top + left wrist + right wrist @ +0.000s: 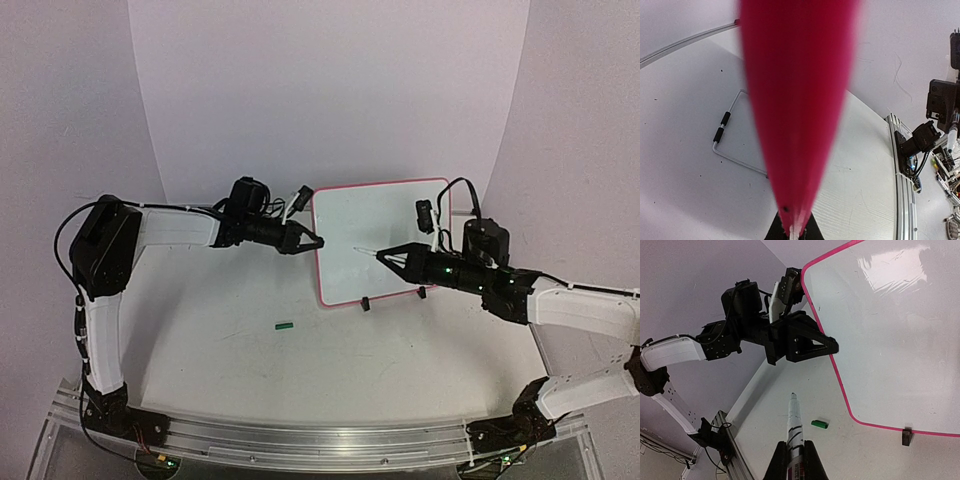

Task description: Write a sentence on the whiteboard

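Observation:
The whiteboard [380, 240] with a red-pink rim stands tilted on two black feet [366, 303] at mid-table. Its face shows no green lettering in the top view or in the right wrist view [890, 340]. My left gripper [318, 241] is shut on the board's left rim, which fills the left wrist view as a blurred red band [797, 100]. My right gripper [385, 257] is shut on a white marker [365, 251] in front of the board's face. The marker's uncapped tip [792, 396] points towards the board's left edge. It does not touch the face.
A green marker cap [285, 324] lies on the table left of the board's lower corner, also in the right wrist view [819, 424]. A wire bracket with black sleeves [722, 127] shows left of the rim. An aluminium rail [300, 440] runs along the near edge.

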You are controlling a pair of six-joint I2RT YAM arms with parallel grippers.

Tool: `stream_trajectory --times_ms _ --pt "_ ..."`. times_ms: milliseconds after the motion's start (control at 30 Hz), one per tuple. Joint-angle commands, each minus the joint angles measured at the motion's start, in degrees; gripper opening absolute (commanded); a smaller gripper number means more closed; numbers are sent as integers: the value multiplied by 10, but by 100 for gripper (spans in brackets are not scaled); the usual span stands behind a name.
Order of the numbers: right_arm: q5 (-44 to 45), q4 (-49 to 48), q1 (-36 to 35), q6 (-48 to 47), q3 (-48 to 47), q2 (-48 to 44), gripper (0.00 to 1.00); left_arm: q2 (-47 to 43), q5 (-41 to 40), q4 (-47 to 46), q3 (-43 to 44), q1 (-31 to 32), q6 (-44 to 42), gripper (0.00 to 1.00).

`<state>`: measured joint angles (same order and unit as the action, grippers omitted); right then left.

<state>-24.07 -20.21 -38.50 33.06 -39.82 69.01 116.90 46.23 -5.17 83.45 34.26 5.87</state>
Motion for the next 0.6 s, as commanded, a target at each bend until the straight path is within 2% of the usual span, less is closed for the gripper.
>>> stream_trajectory --times_ms 0,567 --pt "16 -42 -8 2 -32 12 0 20 -11 61 4 19 -16 0" --pt "38 -43 -8 -44 -99 93 0 25 -4 90 6 23 -40 0"
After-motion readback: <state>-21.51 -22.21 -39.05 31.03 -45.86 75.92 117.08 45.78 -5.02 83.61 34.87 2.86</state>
